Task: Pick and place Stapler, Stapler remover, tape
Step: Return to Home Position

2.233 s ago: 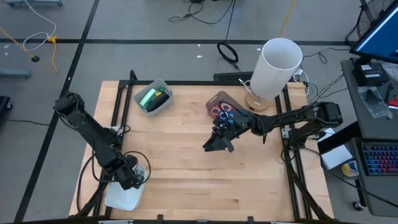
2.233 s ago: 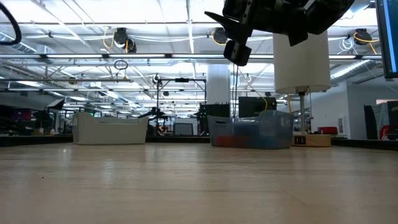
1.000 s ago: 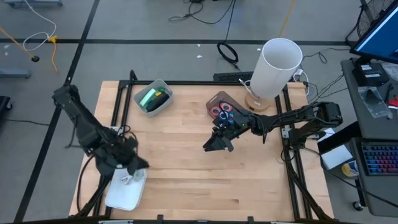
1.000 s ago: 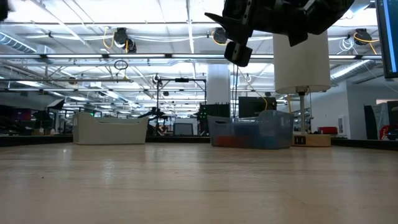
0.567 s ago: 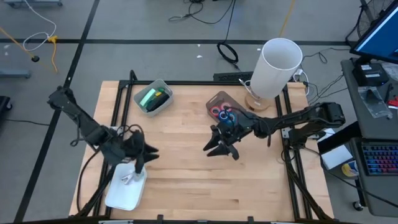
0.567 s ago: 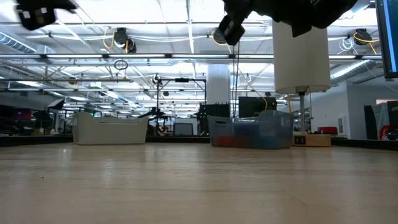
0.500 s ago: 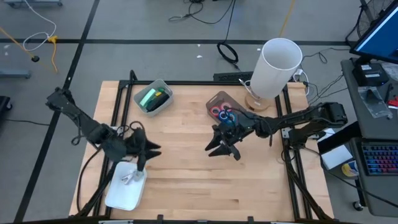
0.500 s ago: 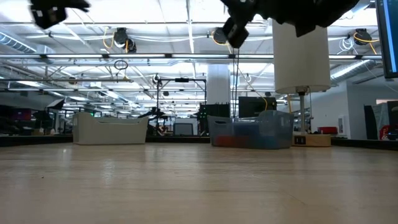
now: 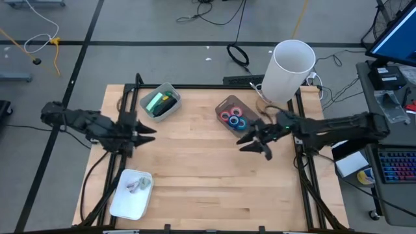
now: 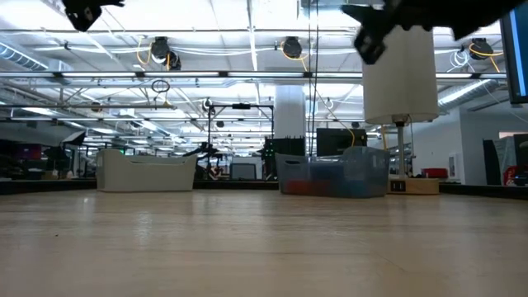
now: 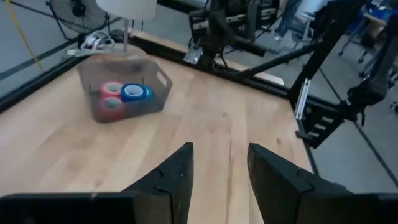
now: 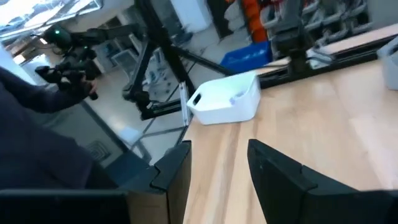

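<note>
High view is showing the sorting complete, as far as can be judged. The tape rolls (image 9: pixel 232 117) are lying in the dark bin (image 9: pixel 221 104) far right, a green stapler (image 9: pixel 159 101) in the clear bin (image 9: pixel 170 110) far left, and the removers (image 9: pixel 135 186) in the white bin (image 9: pixel 123 207) near left. Nothing loose is showing on the desk (image 9: pixel 195 169). Over its left edge the left tool (image 9: pixel 148 134) is hovering; the right tool (image 9: pixel 250 146) is hanging just beside the dark bin. Both are standing open and empty. Only parking the arms appears outstanding.
</note>
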{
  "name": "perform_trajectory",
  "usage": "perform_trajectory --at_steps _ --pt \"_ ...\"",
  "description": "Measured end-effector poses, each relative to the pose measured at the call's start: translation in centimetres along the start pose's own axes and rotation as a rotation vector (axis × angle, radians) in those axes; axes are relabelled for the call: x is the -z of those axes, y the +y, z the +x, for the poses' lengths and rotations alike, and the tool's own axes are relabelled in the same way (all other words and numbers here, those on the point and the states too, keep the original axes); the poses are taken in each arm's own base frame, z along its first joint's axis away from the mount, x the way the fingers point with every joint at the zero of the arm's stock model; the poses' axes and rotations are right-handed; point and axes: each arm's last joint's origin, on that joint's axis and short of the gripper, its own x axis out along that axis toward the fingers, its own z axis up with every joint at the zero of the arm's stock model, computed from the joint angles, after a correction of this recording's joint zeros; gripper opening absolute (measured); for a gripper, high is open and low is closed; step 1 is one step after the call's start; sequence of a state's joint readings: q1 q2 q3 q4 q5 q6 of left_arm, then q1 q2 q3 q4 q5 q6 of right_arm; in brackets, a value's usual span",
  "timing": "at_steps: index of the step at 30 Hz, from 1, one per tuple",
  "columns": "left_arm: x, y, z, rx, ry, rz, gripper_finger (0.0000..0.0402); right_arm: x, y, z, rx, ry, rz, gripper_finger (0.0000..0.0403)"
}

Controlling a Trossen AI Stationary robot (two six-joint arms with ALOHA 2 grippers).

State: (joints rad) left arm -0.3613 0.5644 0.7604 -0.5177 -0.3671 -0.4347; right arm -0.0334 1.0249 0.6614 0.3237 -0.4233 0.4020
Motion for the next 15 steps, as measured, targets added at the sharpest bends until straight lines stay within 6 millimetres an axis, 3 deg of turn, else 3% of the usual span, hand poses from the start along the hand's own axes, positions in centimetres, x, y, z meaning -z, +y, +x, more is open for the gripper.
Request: perform_trajectory --at_steps 7,11,15 --pt "0.8 2.1 -3.8 0.025 -0.094 -0.020 0.0152 3.5 0.7 -4.6 -0.004 -0.086 0.020 0.0153" --pt "2.9 2.8 -3.2 0.036 -0.135 -0.044 0.0152 5.5 0.6 -6.2 -0.029 -0.134 0.039 0.0153" --pt "5.2 3.0 -1.2 0.064 -0.182 -0.088 0.0152 7.1 0.3 -7.3 -0.027 -0.177 0.046 0.0153"
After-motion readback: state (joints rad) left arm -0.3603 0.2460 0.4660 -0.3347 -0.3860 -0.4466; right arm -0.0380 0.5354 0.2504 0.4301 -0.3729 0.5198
